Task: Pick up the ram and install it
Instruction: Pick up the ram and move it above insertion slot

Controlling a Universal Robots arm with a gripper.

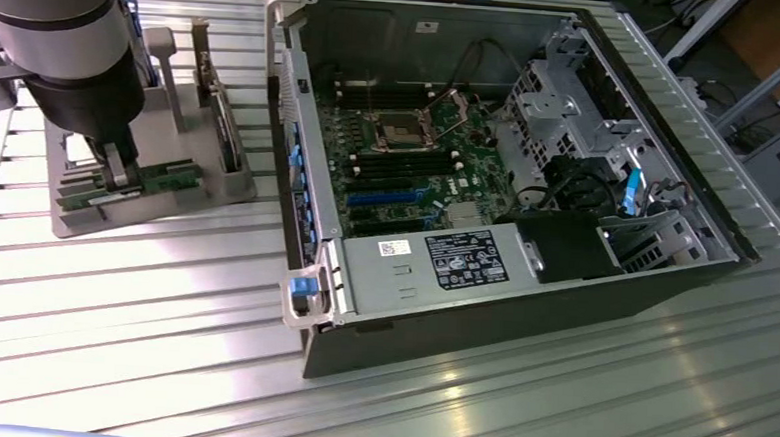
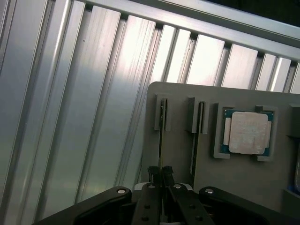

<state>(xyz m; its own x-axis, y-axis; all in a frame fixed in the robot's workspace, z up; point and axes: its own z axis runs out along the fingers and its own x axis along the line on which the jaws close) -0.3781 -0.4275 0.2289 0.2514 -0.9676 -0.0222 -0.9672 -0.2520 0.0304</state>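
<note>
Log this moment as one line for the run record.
step: pick | gripper: shut on the ram | the ram: in holder slot | second stick: neighbouring slot | computer case: open

Table [image 1: 134, 265]: ribbed bare aluminium, brushed and bright, throwing white glare. On it stands a holder [image 2: 243, 187] of smooth matt grey plastic, carrying a ram [image 1: 165, 179] of green circuit board and a CPU [image 2: 247, 132] with a pale satin metal lid on a green board. Gripper [image 2: 161, 176]: matt black fingers with shiny screw heads, under an arm [image 1: 67, 21] of smooth grey and black casing; computer case [image 1: 518, 330]: matt black outside, dull bare sheet metal within, green motherboard [image 1: 407, 169], blue plastic latch [image 1: 303, 287], paper-look sticker label [image 1: 464, 259].
</note>
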